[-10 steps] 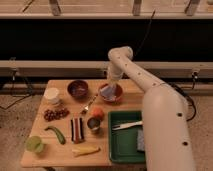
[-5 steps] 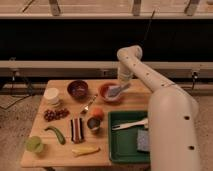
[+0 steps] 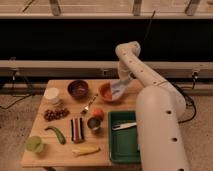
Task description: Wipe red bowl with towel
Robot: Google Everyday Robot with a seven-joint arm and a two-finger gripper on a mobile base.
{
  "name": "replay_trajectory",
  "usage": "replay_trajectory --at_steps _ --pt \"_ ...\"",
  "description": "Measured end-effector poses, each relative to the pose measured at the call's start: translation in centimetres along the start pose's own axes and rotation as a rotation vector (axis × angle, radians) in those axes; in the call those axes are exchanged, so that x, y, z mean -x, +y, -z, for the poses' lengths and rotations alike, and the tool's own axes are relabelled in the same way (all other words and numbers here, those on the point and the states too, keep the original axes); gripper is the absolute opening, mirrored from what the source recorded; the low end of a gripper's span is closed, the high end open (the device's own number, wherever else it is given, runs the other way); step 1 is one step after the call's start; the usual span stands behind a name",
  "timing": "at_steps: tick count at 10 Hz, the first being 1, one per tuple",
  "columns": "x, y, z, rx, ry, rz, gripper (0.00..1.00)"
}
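Note:
The red bowl [image 3: 105, 92] stands on the wooden table [image 3: 65, 155] at the back, right of the middle. A pale towel [image 3: 118, 88] hangs from my gripper [image 3: 120, 85] and lies over the bowl's right side and rim. The gripper points down at the bowl's right edge, shut on the towel. My white arm [image 3: 150, 100] rises from the lower right, bends at the top near the window ledge, and comes down to the bowl. The towel hides the bowl's right part.
A dark bowl [image 3: 78, 88], a white cup [image 3: 51, 94] and a spoon [image 3: 89, 104] lie left of the red bowl. An orange fruit [image 3: 97, 113], a can [image 3: 93, 123] and a green tray [image 3: 124, 145] holding a utensil [image 3: 124, 126] lie in front of it.
The gripper with the towel has moved right across the red bowl, from its middle to its right rim. The arm's elbow has swung left.

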Motion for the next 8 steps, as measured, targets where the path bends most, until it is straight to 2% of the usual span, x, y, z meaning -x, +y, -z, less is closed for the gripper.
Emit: replay_trajectory --at_steps 3,5,6,8 --pt "2.7 -2.7 0.0 -0.039 -0.033 0.025 0.0" --pt "5.0 -4.0 -0.2 -0.056 -0.069 0.05 0.0" --pt "6.7 -4.5 -0.3 -0.064 -0.105 0.074 0.0" --pt "8.2 -3.8 -0.2 -0.067 -0.15 0.105 0.0"
